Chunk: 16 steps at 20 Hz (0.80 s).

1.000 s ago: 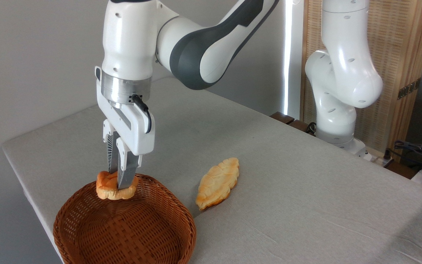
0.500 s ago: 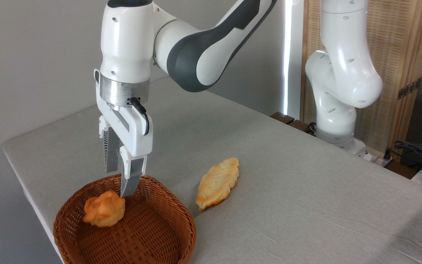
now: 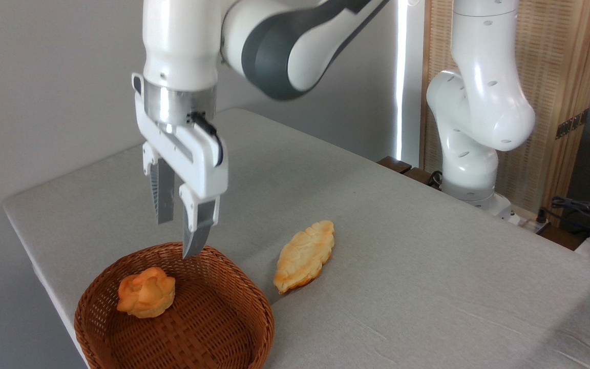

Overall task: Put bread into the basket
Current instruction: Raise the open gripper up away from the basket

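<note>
I see the grey surface [image 3: 402,246] carrying everything; its left edge runs close to the left of the basket [image 3: 213,328], which sits at the near-left corner. The arm's end effector [image 3: 180,236] hangs above the basket's far rim, fingers apart and empty, touching nothing.

The bread [image 3: 146,292] lies inside the basket on the left part of the woven floor, apart from the end effector. My read: the placing is done.

Handling, judged by look: the bun seems light and soft, with a lumpy top that would dent under a hard squeeze. If I had to retake it, I would close lightly across its sides, from above.

A pale croissant-shaped pastry [image 3: 305,255] lies on the surface just right of the basket, outside it. Nothing blocks a straight lift upward.
</note>
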Each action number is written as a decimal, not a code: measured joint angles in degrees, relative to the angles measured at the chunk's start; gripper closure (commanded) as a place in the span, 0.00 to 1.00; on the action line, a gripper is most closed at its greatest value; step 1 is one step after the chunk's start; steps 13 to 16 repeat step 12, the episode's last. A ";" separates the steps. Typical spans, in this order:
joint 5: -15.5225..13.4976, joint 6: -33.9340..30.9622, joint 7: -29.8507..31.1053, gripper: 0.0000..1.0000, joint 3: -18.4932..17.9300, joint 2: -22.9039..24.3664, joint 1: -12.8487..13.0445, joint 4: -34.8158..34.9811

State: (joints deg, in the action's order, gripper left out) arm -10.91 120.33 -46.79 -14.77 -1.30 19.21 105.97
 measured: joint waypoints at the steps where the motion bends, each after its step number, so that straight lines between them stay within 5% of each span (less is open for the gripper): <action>1: 0.38 -2.19 0.69 0.00 -0.07 0.50 -0.05 -0.74; 7: 5.62 -9.75 4.72 0.00 0.24 2.00 0.02 -3.54; 16: 6.17 -10.33 5.22 0.00 0.15 1.95 0.07 -3.87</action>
